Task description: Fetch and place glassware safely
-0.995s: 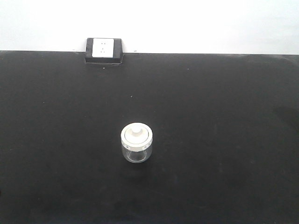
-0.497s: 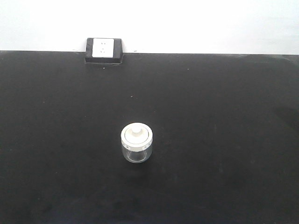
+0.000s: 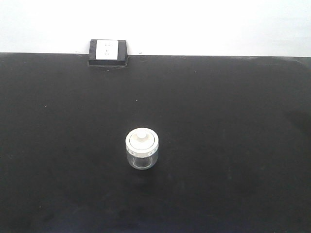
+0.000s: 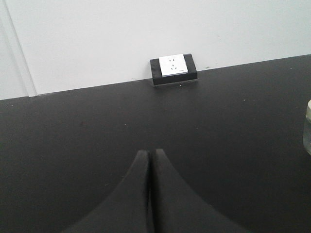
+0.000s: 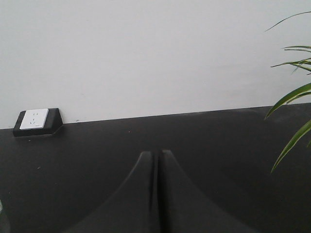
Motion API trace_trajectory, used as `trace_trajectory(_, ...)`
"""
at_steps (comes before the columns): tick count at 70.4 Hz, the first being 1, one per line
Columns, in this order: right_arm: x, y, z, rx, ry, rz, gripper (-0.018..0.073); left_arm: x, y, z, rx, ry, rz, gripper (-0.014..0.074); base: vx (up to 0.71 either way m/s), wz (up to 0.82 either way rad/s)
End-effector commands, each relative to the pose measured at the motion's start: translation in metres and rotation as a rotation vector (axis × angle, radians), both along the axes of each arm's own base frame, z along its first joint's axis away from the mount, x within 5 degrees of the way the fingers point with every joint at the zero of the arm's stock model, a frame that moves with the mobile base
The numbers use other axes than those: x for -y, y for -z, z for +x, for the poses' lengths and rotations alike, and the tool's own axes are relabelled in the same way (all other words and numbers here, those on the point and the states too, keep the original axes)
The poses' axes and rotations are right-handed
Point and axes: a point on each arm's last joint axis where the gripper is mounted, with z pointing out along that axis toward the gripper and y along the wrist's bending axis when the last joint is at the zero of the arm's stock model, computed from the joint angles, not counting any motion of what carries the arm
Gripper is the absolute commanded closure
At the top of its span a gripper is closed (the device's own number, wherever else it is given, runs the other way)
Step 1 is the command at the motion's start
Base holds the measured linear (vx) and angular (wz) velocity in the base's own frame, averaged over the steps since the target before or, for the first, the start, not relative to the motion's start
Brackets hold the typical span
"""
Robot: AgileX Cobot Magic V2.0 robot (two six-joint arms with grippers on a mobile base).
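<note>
Glass, clear and thin-looking, makes up the squat jar [image 3: 142, 155] standing upright near the middle of the black table [image 3: 233, 126], well apart from everything else. Its cream-white lid [image 3: 142, 141] is wide, with a round knob on top. I'd judge it light but brittle, and slick on its walls. The lid may only be resting there, so lifting by the knob looks risky. Closing around the glass body just under the lid seems the safer hold, with gentle pressure.

Both arms hang back from it. The left pincer [image 4: 149, 160] is clenched, fingers pressed together on nothing, with only the jar's edge showing at the right of its view. The right pincer [image 5: 156, 160] is likewise clenched and empty.

A wall socket block [image 3: 108, 52] sits at the table's far edge against the pale wall [image 3: 218, 24]. Green plant leaves [image 5: 291, 97] reach in on the right side.
</note>
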Motion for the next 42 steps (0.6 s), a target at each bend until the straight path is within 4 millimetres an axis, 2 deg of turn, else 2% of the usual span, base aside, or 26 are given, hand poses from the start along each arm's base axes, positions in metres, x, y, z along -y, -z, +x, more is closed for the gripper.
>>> trace_trajectory(1,-0.0019,-0.0117,-0.0010,0.055,-0.021,-0.023,0.0560,0.0003,0.0023,0.0003,0.051,0.003,-0.021,0.0603,0.00,0.00)
trace_trajectory(42,-0.0019,-0.0117,-0.0010,0.055,-0.021,-0.023,0.0560,0.0003,0.0023,0.0003,0.051,0.003,-0.021,0.0603,0.00,0.00)
